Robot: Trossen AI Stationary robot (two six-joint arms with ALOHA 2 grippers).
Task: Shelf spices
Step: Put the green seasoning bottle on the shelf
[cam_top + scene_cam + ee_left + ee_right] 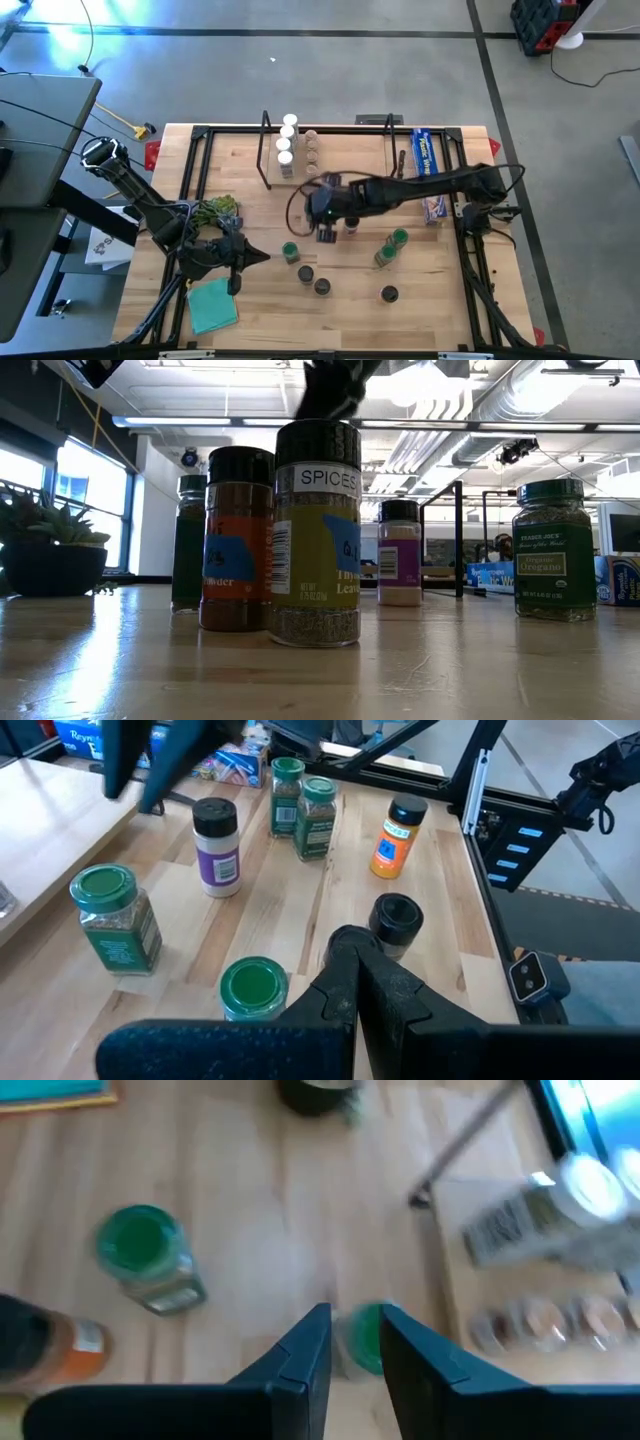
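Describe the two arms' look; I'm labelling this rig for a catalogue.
Both are dark, near-black jointed arms with black cables trailing along them. The left gripper has two chunky matte-black fingers; the right gripper has flat dark blue-black fingers with angled tips. No markings are readable.

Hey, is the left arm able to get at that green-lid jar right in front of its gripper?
Probably yes: the left gripper is shut and empty, and the green-lid jar stands unblocked beside its tips.
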